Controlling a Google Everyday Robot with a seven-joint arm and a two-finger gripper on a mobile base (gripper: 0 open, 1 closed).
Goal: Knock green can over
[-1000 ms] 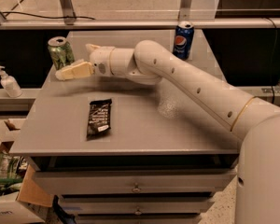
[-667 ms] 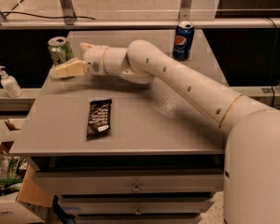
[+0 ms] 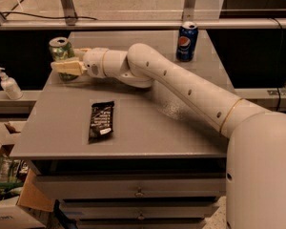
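The green can [image 3: 60, 50] stands upright at the far left edge of the grey table [image 3: 148, 128], light green with a silver top. My gripper [image 3: 72, 60] is at the end of the white arm [image 3: 181, 85], which reaches in from the right, and it is right at the can. Its near finger [image 3: 66, 67] crosses in front of the can's lower half. The far finger [image 3: 82, 51] sits just right of the can. The fingers stand apart and hold nothing.
A blue Pepsi can [image 3: 186, 41] stands at the back of the table. A dark snack bar [image 3: 101, 120] lies flat front left of centre. A white pump bottle [image 3: 8, 85] stands on a ledge to the left. Boxes [image 3: 9, 194] sit on the floor below left.
The gripper has moved left towards the green can; its near finger now overlaps the can. The can still stands in the same spot.
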